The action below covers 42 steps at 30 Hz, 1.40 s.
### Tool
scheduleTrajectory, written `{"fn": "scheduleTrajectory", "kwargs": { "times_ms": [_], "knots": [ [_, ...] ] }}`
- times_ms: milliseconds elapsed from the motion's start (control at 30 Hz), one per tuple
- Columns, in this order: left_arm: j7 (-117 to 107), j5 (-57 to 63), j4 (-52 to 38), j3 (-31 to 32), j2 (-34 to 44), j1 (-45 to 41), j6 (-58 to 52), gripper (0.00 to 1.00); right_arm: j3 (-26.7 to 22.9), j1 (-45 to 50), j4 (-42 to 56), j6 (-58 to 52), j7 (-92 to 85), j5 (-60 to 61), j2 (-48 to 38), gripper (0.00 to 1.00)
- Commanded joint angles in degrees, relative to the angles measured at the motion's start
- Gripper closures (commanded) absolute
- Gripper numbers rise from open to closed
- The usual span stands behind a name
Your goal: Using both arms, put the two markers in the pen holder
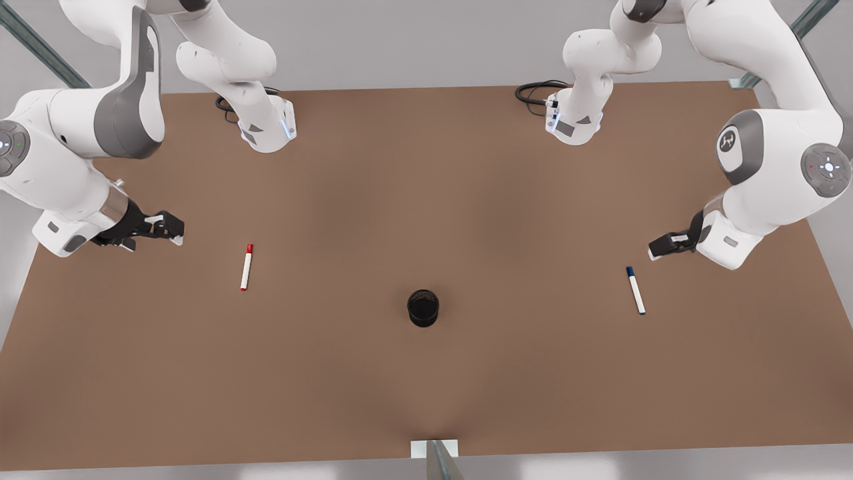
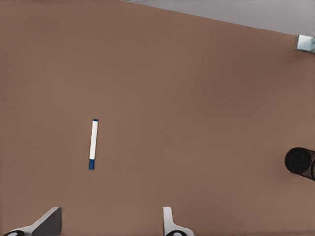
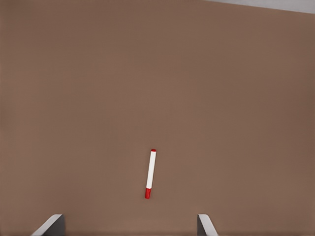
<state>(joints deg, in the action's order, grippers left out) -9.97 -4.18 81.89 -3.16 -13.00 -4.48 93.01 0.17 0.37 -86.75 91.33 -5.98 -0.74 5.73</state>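
Observation:
The red-capped marker (image 1: 246, 267) (image 3: 150, 173) lies flat on the brown table toward the front view's left. My right gripper (image 1: 170, 230) (image 3: 129, 228) hovers a little to its left, open and holding nothing. On the front view's right lies the blue-capped marker (image 1: 636, 290) (image 2: 93, 144). Just above and right of it my left gripper (image 1: 656, 252) (image 2: 109, 227) hangs open and empty. The black pen holder (image 1: 423, 307) (image 2: 301, 163) stands upright between the two markers, near the table's middle, with nothing visible inside.
Both arm bases (image 1: 266, 127) (image 1: 573, 120) stand at the table's far edge, each with a black cable beside it. A small metal bracket (image 1: 434, 448) (image 2: 305, 43) sits at the near edge. Bare brown table (image 1: 426, 200) lies between markers and holder.

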Motion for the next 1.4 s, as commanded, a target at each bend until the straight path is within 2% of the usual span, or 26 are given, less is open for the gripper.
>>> {"fn": "scheduleTrajectory", "kwargs": {
  "times_ms": [0,267,333,400,500,600,633,700,733,800,1000,1033,1067,1167,1233,1300,1367],
  "knots": [
    [11.82,0.04,-0.06,0.0,-0.35,-0.09,1.3,0.0,-0.08,0.07,0.09,-0.19,-0.52,0.04,-0.01,0.0],
    [10.68,-0.39,2.57,-0.18,-14.41,3.15,15.7,0.0,0.1,-0.9,3.35,0.51,2.89,-0.23,5.52,0.0],
    [10.76,-0.39,7.41,-0.18,-14.86,3.42,23.44,0.0,0.45,0.15,3.08,1.66,3.69,-0.05,8.69,0.0],
    [10.94,-0.39,12.77,-0.18,-14.77,4.12,28.8,0.0,0.8,0.59,-2.72,1.66,3.6,-0.49,10.7,0.0],
    [11.2,-0.22,18.04,-0.26,-14.94,6.15,33.99,0.0,0.97,0.68,0.45,-0.01,3.6,-0.58,15.98,0.0],
    [11.99,-0.04,20.07,-0.26,-16.44,7.55,36.54,0.01,1.15,1.03,-9.65,11.67,4.84,-2.16,15.02,0.0],
    [12.43,0.04,19.98,-0.35,-17.23,7.73,36.63,0.02,1.24,0.95,-13.52,15.98,5.01,-2.16,14.4,0.0],
    [12.96,0.84,20.33,-0.35,-18.46,8.08,38.64,0.16,1.24,1.29,-17.3,21.24,7.3,-2.86,15.27,0.0],
    [12.96,0.92,20.33,-0.35,-18.81,8.34,38.82,0.28,1.24,0.94,-18.71,25.03,7.38,-5.59,16.77,0.0],
    [12.96,1.19,20.33,-0.35,-19.6,8.52,39.97,0.4,1.15,0.77,-18.36,28.19,7.82,-5.5,20.72,0.0],
    [15.42,2.33,20.24,-0.35,-21.8,9.4,43.22,0.41,1.15,-1.78,-19.06,39.71,7.12,-5.5,29.08,0.01],
    [15.42,2.33,20.24,-0.35,-22.59,9.22,43.57,0.41,1.24,-1.87,-21.17,42.35,7.12,-5.5,28.99,0.01],
    [15.42,2.33,20.24,-0.35,-22.85,9.13,44.1,0.41,1.24,-1.87,-23.37,44.02,6.95,-5.5,28.46,0.06],
    [15.42,3.03,20.24,-0.35,-24.09,9.22,45.59,0.42,1.24,-1.78,-29.42,48.49,6.95,-5.5,24.69,0.07],
    [15.42,3.12,20.24,-0.35,-24.09,9.22,45.68,0.5,1.24,-1.69,-30.84,49.56,7.12,-5.5,23.45,0.07],
    [15.42,3.12,20.16,-0.35,-24.17,9.22,45.68,0.52,1.24,-1.6,-30.84,49.47,7.21,-5.5,23.19,0.2],
    [15.42,3.12,19.98,-0.35,-24.7,9.13,45.94,0.52,1.24,-1.61,-30.93,49.56,7.3,-5.59,23.19,0.29]
  ]
}}
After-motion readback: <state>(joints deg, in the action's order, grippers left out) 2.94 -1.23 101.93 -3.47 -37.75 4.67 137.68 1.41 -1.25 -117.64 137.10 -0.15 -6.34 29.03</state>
